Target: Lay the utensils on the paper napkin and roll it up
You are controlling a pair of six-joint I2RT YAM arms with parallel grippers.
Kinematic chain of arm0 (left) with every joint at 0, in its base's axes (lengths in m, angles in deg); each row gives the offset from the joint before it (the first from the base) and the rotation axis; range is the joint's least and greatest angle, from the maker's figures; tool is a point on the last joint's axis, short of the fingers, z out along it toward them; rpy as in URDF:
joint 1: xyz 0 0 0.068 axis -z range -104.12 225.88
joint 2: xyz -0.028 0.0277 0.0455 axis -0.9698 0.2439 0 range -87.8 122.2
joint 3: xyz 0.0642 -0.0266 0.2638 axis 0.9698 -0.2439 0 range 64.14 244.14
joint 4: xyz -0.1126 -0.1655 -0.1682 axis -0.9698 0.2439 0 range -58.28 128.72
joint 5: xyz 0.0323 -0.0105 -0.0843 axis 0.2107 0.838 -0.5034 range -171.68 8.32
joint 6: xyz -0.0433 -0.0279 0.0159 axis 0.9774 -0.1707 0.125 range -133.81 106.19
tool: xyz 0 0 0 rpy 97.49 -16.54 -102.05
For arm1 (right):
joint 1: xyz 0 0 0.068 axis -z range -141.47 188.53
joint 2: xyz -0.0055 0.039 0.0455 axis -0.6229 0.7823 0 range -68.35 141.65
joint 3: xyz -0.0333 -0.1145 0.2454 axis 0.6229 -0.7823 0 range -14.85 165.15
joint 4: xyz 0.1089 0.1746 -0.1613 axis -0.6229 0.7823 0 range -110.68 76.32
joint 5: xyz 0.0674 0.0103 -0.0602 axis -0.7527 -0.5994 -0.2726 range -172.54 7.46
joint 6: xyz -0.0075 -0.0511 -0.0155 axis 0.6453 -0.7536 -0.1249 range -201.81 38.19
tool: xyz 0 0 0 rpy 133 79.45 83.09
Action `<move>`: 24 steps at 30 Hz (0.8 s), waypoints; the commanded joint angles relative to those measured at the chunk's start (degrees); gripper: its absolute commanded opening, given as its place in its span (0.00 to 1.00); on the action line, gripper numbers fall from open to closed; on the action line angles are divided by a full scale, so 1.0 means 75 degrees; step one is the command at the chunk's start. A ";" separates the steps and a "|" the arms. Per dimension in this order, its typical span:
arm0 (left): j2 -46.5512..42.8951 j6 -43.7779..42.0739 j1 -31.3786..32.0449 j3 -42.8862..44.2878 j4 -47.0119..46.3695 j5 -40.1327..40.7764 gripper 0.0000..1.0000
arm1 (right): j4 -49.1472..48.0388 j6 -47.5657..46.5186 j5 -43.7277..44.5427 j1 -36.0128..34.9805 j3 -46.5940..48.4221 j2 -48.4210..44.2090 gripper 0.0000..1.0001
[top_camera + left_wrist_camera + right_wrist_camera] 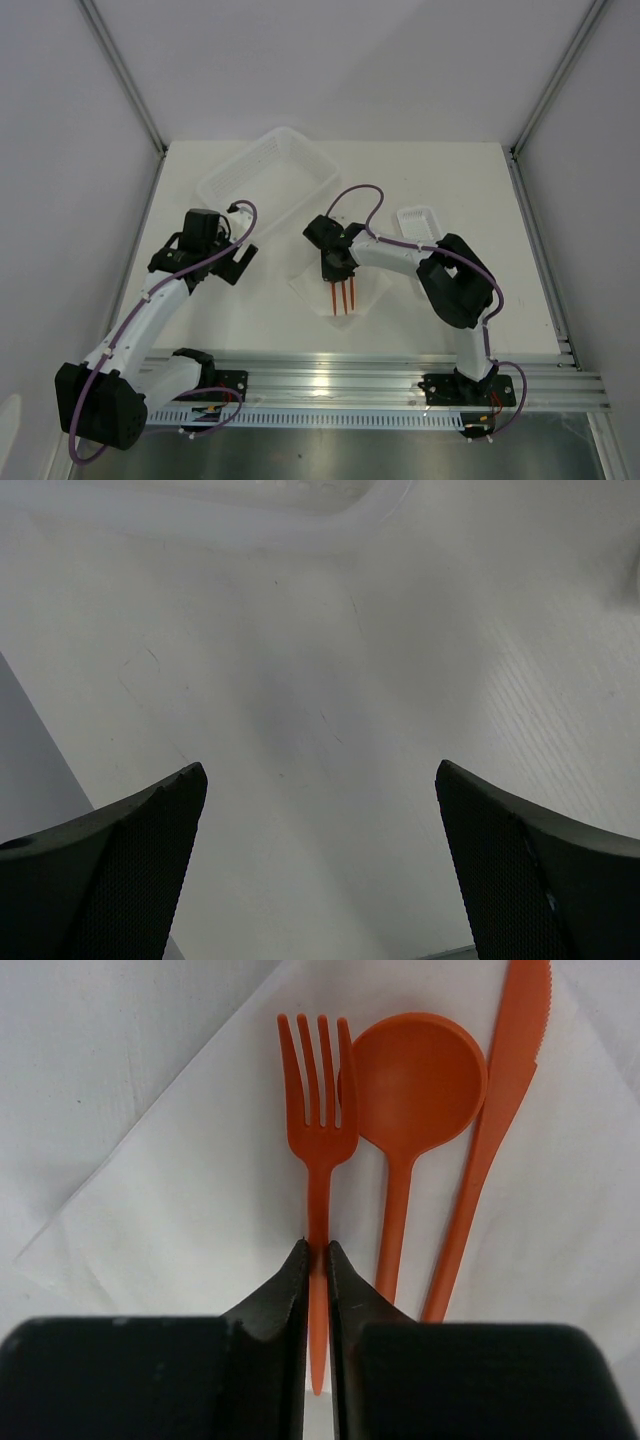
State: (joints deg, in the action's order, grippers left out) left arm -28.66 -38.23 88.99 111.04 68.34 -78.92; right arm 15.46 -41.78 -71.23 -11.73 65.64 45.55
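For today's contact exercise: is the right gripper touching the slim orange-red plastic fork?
Touching. The right wrist view shows the right gripper pinching the slim orange-red plastic fork by its handle, no gap either side.

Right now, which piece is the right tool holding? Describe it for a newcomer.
On the white napkin at the centre lie three orange pieces side by side. The right tool pinches the fork, next to the spoon: the only one with prongs.
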 commanded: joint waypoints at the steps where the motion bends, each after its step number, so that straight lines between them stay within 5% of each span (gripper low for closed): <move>1: -0.0138 0.0116 -0.0036 -0.0018 -0.0055 -0.0134 0.99 | 0.0103 -0.0005 0.0027 0.0033 0.0178 0.0176 0.11; 7: -0.0138 0.0116 -0.0036 -0.0006 -0.0055 -0.0158 1.00 | 0.0162 -0.0005 -0.0020 0.0045 0.0260 0.0176 0.24; 24: -0.0174 0.0104 -0.0036 0.0052 0.0039 -0.0181 1.00 | 0.0537 -0.0310 0.0144 -0.0048 0.0612 -0.0632 0.25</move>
State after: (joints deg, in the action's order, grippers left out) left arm -28.66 -38.23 88.99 111.02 68.53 -78.96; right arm 18.41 -43.03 -71.38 -11.51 67.69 45.62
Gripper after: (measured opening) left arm 0.994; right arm 0.246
